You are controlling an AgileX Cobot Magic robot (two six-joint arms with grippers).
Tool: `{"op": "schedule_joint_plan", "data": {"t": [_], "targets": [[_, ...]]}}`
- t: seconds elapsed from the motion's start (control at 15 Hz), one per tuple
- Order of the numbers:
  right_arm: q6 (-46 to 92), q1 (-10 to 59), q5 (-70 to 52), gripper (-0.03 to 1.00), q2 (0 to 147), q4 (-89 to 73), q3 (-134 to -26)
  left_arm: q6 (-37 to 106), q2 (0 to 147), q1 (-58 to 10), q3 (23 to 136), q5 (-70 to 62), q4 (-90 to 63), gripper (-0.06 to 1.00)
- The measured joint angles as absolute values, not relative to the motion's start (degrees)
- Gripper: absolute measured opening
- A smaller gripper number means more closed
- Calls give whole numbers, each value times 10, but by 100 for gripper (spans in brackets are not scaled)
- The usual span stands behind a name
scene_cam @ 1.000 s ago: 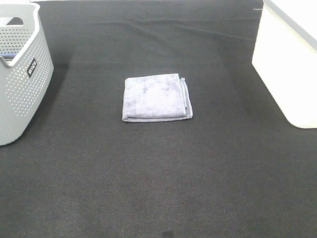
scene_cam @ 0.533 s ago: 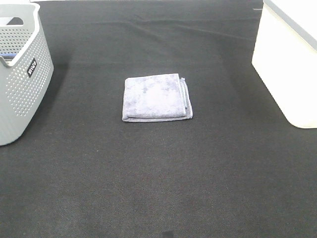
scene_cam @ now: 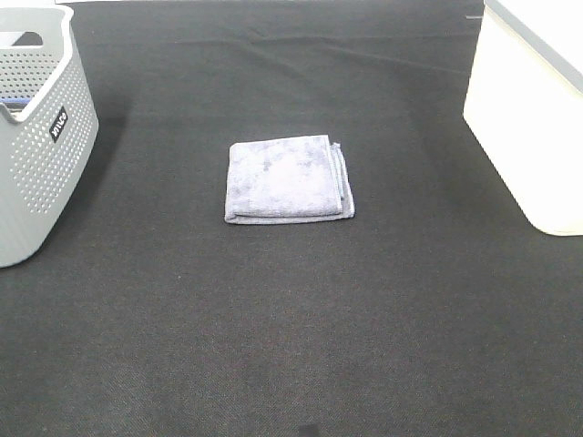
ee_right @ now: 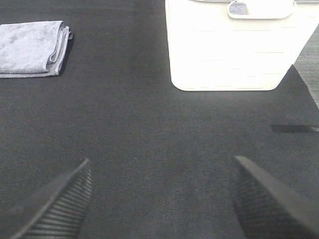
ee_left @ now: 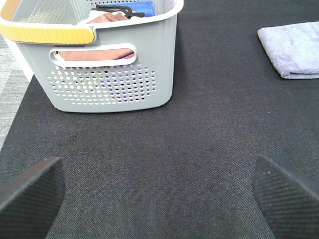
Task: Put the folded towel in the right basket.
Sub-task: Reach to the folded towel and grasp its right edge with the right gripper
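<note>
Right gripper [ee_right: 159, 199] & left gripper [ee_left: 159, 196]: right jaws part open, left wide apart, both empty. Folded towel [scene_cam: 289, 178] lies mid-frame in overhead view, untouched. White basket [scene_cam: 524, 118] sits upper right. Pickup not begun; next likely needs reach & pinch on towel.

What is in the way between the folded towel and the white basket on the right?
Nothing visible. Only bare dark mat lies between the folded towel and the white basket. The right gripper, part open, also has only mat between it and the towel.
</note>
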State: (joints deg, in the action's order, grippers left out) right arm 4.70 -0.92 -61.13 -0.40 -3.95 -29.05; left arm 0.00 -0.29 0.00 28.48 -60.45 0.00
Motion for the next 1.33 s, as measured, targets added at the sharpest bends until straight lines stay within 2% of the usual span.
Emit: {"op": "schedule_joint_plan", "data": {"t": [1.33], "targets": [[47, -9, -611, 73, -4, -40, -290, 0, -3, 0, 285, -604, 0, 97]]}}
